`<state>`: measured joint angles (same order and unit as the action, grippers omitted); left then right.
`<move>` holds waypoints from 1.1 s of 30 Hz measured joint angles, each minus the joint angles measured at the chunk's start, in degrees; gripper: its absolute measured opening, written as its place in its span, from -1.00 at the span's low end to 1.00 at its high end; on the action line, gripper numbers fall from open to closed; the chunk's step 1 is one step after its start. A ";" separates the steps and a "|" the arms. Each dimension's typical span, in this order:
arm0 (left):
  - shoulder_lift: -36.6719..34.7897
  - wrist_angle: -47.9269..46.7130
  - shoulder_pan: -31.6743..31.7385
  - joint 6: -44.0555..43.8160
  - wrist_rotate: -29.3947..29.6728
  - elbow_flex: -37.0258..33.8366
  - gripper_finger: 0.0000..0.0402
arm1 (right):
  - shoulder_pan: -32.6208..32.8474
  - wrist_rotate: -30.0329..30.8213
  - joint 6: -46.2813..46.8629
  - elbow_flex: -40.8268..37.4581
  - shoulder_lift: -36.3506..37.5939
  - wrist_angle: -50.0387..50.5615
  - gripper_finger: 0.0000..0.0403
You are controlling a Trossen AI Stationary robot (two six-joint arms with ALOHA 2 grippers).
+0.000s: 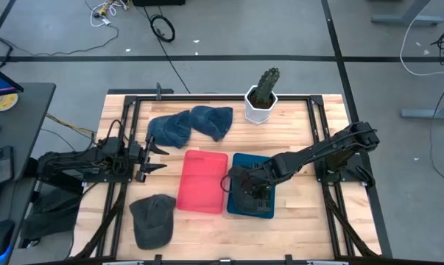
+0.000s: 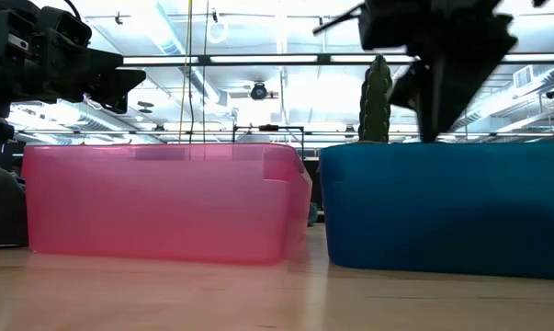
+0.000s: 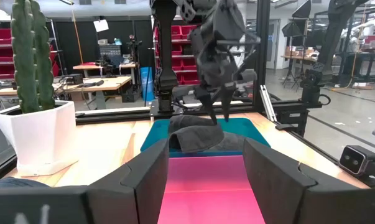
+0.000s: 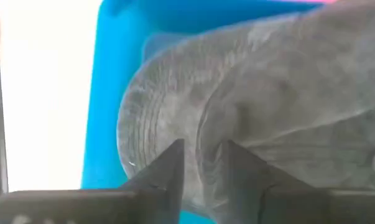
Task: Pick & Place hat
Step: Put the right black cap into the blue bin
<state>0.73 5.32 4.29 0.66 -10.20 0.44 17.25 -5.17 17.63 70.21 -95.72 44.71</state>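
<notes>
A grey hat (image 1: pixel 252 193) lies in the blue bin (image 1: pixel 240 163); it also shows in the left wrist view (image 3: pixel 196 134) and the right wrist view (image 4: pixel 268 99). My right gripper (image 1: pixel 245 185) reaches down into the bin and is part open over this hat. My left gripper (image 1: pixel 159 157) is open and empty, level, left of the pink bin (image 1: pixel 203 180). A second grey cap (image 1: pixel 152 219) lies flat on the table at the near left. Two blue hats (image 1: pixel 191 125) lie at the far side. My right gripper has nothing between its two fingers (image 4: pixel 168 171). The fingers come from above, pointing down into the blue bin. The hat lies slack on the bin's floor below them, with one edge near the bin's rim (image 3: pixel 175 140).
A cactus in a white pot (image 1: pixel 261 99) stands at the far edge, behind the blue bin. The pink bin stands right beside the blue one. A black frame (image 1: pixel 207 97) runs round the table. Bare wood shows in front of the bins (image 2: pixel 277 294).
</notes>
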 joint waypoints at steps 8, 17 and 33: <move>0.01 0.00 -0.02 -0.01 0.00 0.01 0.05 | -0.29 9.95 -5.70 3.74 0.04 -2.99 -0.32; 0.00 0.00 -0.02 0.00 0.00 -0.01 0.05 | -4.97 9.87 -8.52 3.76 -0.96 -7.25 -0.94; 0.79 -0.14 0.00 0.01 0.02 0.01 0.05 | -10.21 4.60 -5.66 -7.34 -4.33 -13.89 -0.99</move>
<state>1.52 5.19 4.29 0.67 -10.18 0.45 7.04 -0.57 11.97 62.88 -100.05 30.83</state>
